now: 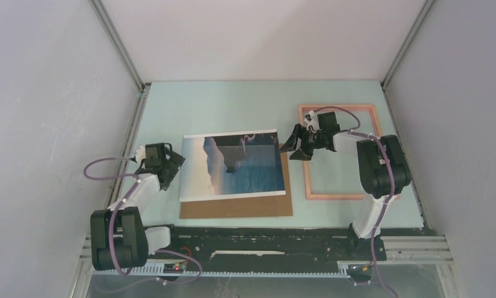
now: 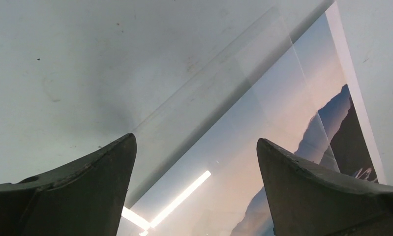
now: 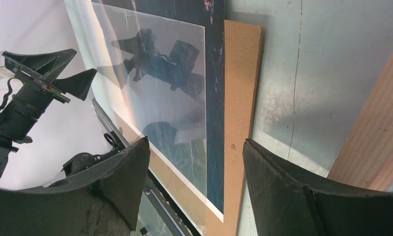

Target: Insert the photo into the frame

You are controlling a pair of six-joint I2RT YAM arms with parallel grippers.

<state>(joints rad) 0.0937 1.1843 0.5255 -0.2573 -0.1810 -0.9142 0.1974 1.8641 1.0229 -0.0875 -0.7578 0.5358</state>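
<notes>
Left arm: the elbow is folded by the near left corner. The forearm runs up the table (image 1: pixel 233 99) and the wrist turns toward the print.
Left gripper (image 1: pixel 174 167): the fingers are spread wide with nothing between them, just beside the photo's left edge. I cannot tell whether it touches the table.
Left wrist view alone: a clear sheet (image 2: pixel 209 98) lies over the photo (image 2: pixel 292 147). Its edge juts past the photo's left edge onto the table, and a strip of light glares on it. The top view barely shows this sheet.
Photo (image 1: pixel 233 164): it lies flat at mid-table, picture side up, on a brown cardboard sheet (image 1: pixel 236 206). The cardboard sticks out along the near and right edges.
Right wrist view alone: the clear sheet stops short of the print's right edge, with a strip of cardboard beside it. The left gripper shows beyond the print, spread.
Right gripper (image 1: pixel 295 149): it is wide open and empty, over the gap between the photo's far right corner and the frame's left rail.
Right arm: the elbow is raised over the frame's right side, and the forearm crosses the frame leftward.
Frame (image 1: pixel 308 180): it lies flat to the right of the cardboard, not touching it. Its right rail is near the table's right edge.
Room: a narrow band of table separates the cardboard and the frame, with a broader band beyond the photo. The left wall is close to the left gripper.
</notes>
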